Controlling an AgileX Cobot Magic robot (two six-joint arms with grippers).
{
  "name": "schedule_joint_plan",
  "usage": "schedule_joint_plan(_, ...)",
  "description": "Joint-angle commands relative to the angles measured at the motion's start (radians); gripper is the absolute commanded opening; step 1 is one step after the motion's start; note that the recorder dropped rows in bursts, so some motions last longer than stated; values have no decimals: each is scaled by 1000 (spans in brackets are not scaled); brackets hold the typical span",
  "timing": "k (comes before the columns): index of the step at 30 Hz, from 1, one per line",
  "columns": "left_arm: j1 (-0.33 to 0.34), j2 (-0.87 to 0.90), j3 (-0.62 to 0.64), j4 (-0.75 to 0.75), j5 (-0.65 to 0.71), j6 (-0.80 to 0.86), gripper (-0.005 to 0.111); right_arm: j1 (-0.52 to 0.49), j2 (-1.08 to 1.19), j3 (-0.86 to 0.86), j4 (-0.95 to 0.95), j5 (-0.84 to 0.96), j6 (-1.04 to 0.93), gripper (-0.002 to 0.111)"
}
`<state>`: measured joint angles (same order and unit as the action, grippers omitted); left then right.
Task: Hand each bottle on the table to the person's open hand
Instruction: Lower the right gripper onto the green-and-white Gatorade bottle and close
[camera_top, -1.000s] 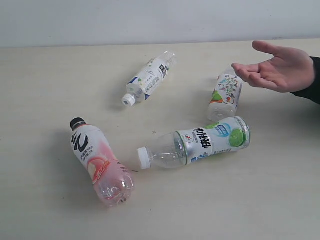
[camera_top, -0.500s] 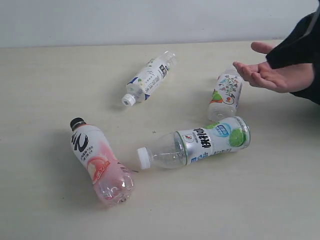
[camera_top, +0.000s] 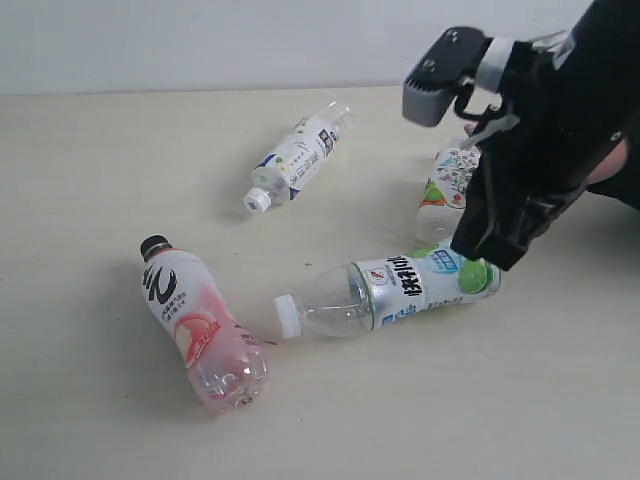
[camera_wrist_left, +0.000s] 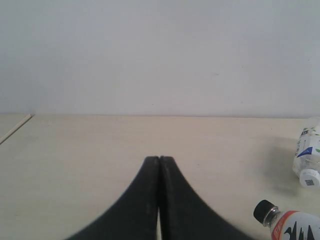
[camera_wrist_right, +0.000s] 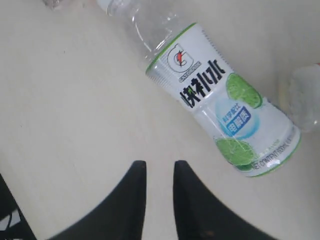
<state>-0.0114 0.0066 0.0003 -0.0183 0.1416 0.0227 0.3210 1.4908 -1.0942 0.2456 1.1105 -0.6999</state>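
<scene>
Prob a robotics lab / test rig, not a home: bare pale counter (camera_top: 80, 150) w/ faint wood grain, plain white wall (camera_top: 200, 40) right behind it, and a black robot arm (camera_top: 540, 140) w/ grey wrist cam box (camera_top: 440, 78) above it.

Left end effector (camera_wrist_left: 159, 161) pressed together; right end effector (camera_wrist_right: 159, 167) slightly parted.
</scene>
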Motion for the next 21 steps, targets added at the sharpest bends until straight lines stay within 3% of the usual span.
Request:
schedule_joint_plan(1,1,-7,0,1,-2,-2,0,59,53,-10,-78,-8,-14,33)
schedule_joint_plan(12,1,-7,0,1,-2,-2,0,138,114,-10,-90,-74,-137,64)
schedule_joint_plan(21,1,-7,0,1,-2,-2,0,196,156,-10,-97,-254,-374,67)
